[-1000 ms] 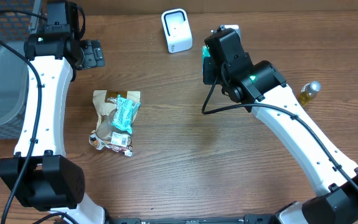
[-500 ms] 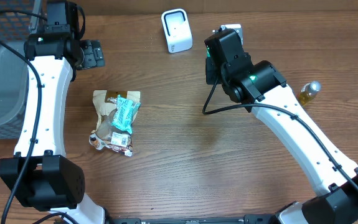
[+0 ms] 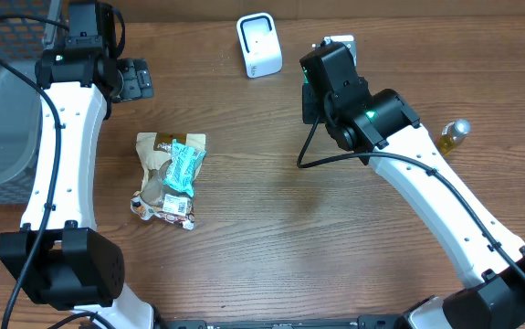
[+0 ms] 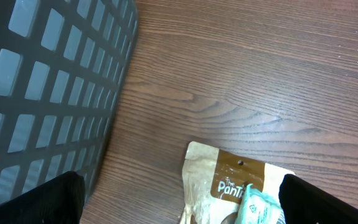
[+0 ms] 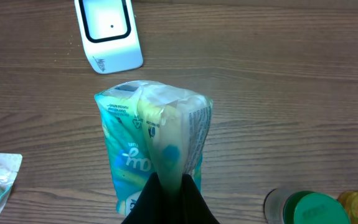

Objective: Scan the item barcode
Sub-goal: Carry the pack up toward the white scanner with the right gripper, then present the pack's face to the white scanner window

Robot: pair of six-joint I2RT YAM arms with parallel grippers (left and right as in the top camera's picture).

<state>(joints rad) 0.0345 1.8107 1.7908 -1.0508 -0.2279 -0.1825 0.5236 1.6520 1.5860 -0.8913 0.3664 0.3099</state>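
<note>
In the upper middle of the overhead view, the right gripper [image 3: 324, 66] sits a touch further right than a second ago and is steady since, clamped on the teal pack [image 5: 154, 137]. That looks like presenting it for the read. The scanner [image 5: 107, 31] stands near, up-left of the pack, apart. The left gripper [image 3: 134, 79] gapes wide, empty.

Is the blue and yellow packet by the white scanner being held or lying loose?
Held: the right end effector is shut on the packet, pinching its near edge.
</note>
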